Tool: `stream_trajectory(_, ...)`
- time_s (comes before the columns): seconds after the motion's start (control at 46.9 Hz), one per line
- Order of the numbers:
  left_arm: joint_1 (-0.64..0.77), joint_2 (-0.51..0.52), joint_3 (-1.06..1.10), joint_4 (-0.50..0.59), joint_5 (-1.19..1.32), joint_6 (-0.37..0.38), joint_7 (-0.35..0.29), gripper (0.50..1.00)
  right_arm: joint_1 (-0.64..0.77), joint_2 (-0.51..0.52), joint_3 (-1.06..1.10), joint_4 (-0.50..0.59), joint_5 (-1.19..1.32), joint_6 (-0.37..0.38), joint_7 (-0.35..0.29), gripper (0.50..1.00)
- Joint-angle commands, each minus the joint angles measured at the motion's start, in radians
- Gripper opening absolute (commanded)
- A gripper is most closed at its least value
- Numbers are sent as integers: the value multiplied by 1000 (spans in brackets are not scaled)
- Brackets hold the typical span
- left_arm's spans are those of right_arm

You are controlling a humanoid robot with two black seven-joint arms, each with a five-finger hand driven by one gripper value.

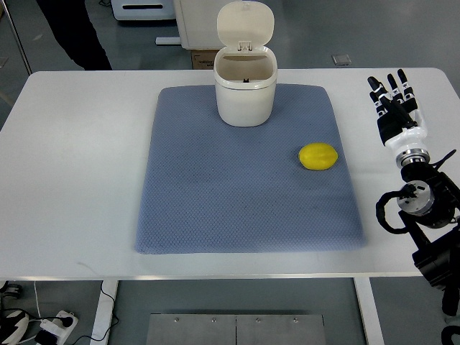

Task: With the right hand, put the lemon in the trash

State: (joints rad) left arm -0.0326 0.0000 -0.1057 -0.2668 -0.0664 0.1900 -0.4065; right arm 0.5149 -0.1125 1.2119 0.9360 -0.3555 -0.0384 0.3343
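Note:
A yellow lemon (318, 157) lies on the right part of a blue-grey mat (244, 208). A white trash bin (245, 86) stands at the mat's far middle edge, its lid flipped up and open. My right hand (394, 100) is over the white table to the right of the mat, fingers stretched out and holding nothing. It is about a hand's length to the right of the lemon and a little farther back. The left arm does not show.
The white table (72, 180) carries the mat. A person's dark legs (75, 32) stand beyond the table's far left corner. A cardboard box and a white cabinet are behind the bin. Cables and a power strip (54, 327) lie on the floor, lower left.

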Motion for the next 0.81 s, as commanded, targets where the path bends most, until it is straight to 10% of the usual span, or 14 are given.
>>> stream_trajectory(0.0, -3, 0, 0, 0, 0, 2, 0, 1000, -1, -3, 1, 0, 1, 0, 0, 1000)
stream_trajectory(0.789, 5, 0, -2, 1, -1, 2, -2, 1000, 20, 7, -2, 1, 1, 0, 0, 1000)
